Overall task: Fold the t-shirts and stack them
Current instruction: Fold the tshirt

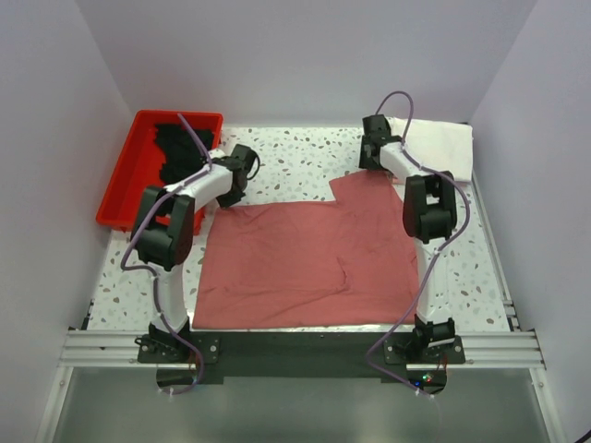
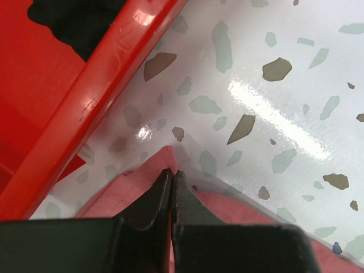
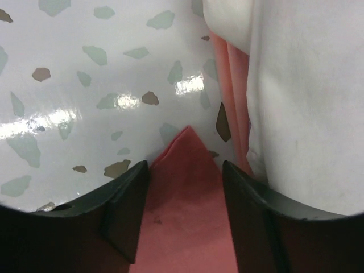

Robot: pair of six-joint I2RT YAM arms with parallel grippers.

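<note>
Top external view: shows the dusty-rose shirt spread flat mid-table, far edge running 9 o'clock to 3 o'clock, body extending toward 6 o'clock from both grippers. Locate the left gripper at the far-left corner, just beside the red tray holding a black shirt. Confirm in the left wrist view fingers pressed together, pinching the raised peak of the hem. Locate the right gripper at the far-right sleeve corner. Confirm in the right wrist view jaws standing apart, one on either side of the pointed cloth tip, not gripping it. Note there the folded white shirt at 3 o'clock of that tip, just beside it, with pinkish layers under its edge. Judged next: pinch the right corner without catching the white stack, then carry both corners together toward 6 o'clock. Expect a skewed fold from lifting the left corner alone.
</note>
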